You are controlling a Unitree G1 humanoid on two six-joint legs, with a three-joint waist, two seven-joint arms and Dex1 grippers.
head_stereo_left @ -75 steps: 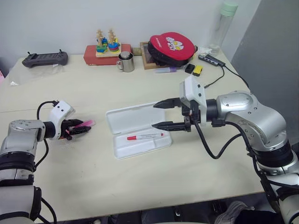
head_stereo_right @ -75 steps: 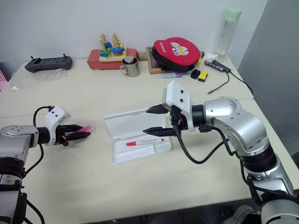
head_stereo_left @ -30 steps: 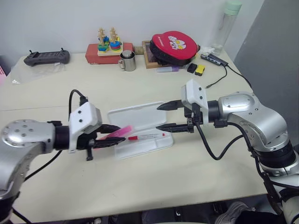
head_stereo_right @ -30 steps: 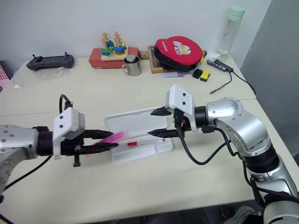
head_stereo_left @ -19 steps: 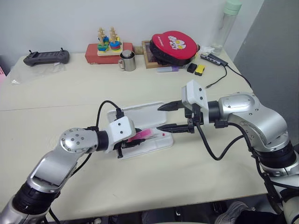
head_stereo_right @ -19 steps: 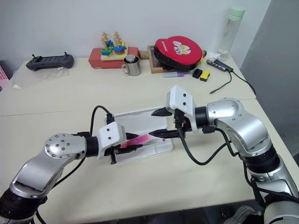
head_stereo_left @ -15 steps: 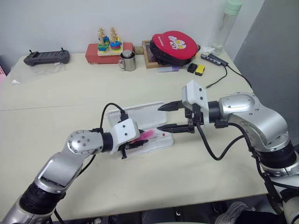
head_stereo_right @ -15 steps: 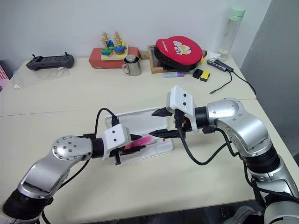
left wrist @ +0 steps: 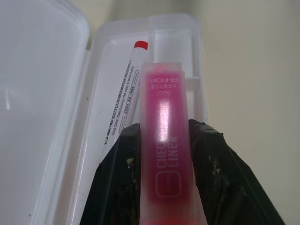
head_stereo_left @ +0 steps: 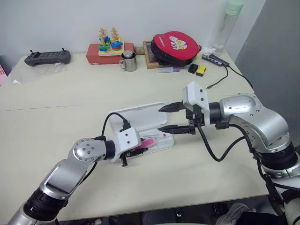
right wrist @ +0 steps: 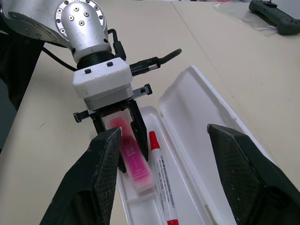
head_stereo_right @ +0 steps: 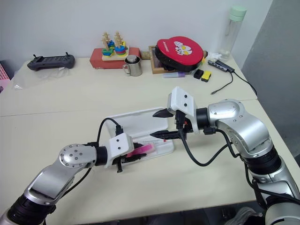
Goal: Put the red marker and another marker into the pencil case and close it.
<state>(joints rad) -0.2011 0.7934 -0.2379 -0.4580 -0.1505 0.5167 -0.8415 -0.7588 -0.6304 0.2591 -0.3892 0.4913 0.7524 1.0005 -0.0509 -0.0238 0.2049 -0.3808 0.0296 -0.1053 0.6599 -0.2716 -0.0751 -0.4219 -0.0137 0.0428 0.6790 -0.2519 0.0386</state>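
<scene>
Over the tray of the flat white plastic pencil case (head_stereo_left: 123,117), whose lid lies open on the cream table (head_stereo_left: 61,101), the left gripper (head_stereo_left: 140,147) clamps the short translucent pink highlighter (left wrist: 164,140) (its free end low over the tray). Beside it in the tray lies the slim white red-capped marker (right wrist: 161,180). Well above the case's right end hangs the right gripper (head_stereo_left: 165,119), fingers spread and empty.

The pencil case (head_stereo_left: 140,123) is smooth white plastic, faintly translucent with a soft sheen. The pink highlighter (left wrist: 165,140) has a glossy see-through plastic body. The red marker (right wrist: 162,180) has a matt white printed barrel. The table (head_stereo_left: 70,98) looks matt, smooth cream. The mug (head_stereo_left: 126,61) is shiny metal.
</scene>
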